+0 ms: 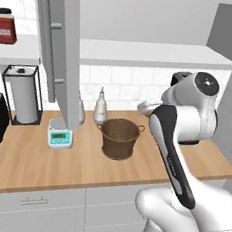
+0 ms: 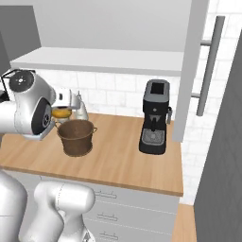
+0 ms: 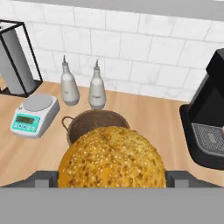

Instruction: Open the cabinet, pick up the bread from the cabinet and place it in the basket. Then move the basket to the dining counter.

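Bread was the matter in hand. In the left base view, the cabinet door was seen swung open above the worktop, and the basket stood on the wood between a white scale on the left and the arm on the right. In the right base view, the gripper was seen high up and short of the basket, with the orange bread between its jaws; a black coffee machine stood well to the right. In the hand view, the bread was clamped between the widely spread jaws, short of the basket, with two bottles beyond. The placing step was judged under way; a move forward over the basket, then lowering and release, would be called for next.
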Controlling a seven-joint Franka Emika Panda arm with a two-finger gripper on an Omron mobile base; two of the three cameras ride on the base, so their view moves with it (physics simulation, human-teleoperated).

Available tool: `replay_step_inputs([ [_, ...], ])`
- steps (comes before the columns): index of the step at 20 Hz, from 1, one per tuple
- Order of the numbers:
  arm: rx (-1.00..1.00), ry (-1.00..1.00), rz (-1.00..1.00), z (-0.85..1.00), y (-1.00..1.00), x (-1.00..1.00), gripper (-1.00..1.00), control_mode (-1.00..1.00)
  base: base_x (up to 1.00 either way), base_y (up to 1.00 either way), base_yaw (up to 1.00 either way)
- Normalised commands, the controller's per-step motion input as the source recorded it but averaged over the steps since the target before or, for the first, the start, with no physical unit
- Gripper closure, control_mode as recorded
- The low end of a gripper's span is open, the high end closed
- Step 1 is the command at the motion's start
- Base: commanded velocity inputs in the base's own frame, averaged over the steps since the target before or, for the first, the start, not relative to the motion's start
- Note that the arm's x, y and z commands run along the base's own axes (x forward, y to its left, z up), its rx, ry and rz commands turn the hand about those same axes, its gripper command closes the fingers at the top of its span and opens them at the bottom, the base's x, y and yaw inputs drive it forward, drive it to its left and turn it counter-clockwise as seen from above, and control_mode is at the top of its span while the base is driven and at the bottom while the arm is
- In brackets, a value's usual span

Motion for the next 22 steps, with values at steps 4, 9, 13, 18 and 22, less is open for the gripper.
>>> replay_step_inputs([
  [4, 0.02, 0.03, 0.00, -0.81, 0.00, 0.68, 1.00, -1.00, 0.00, 0.00, 0.00],
  [9, 0.01, 0.01, 0.01, -0.61, 0.07, 0.57, 1.00, -1.00, 0.00, 0.00, 0.00],
  [13, 0.00, 0.00, 0.00, -0.52, 0.19, 0.71, 1.00, -1.00, 0.00, 0.00, 0.00],
  [18, 0.00, 0.00, 0.00, -0.15, 0.17, 0.74, 1.00, -1.00, 0.00, 0.00, 0.00],
  [22, 0.00, 0.00, 0.00, -0.35, 0.31, 0.55, 1.00, -1.00, 0.00, 0.00, 0.00],
])
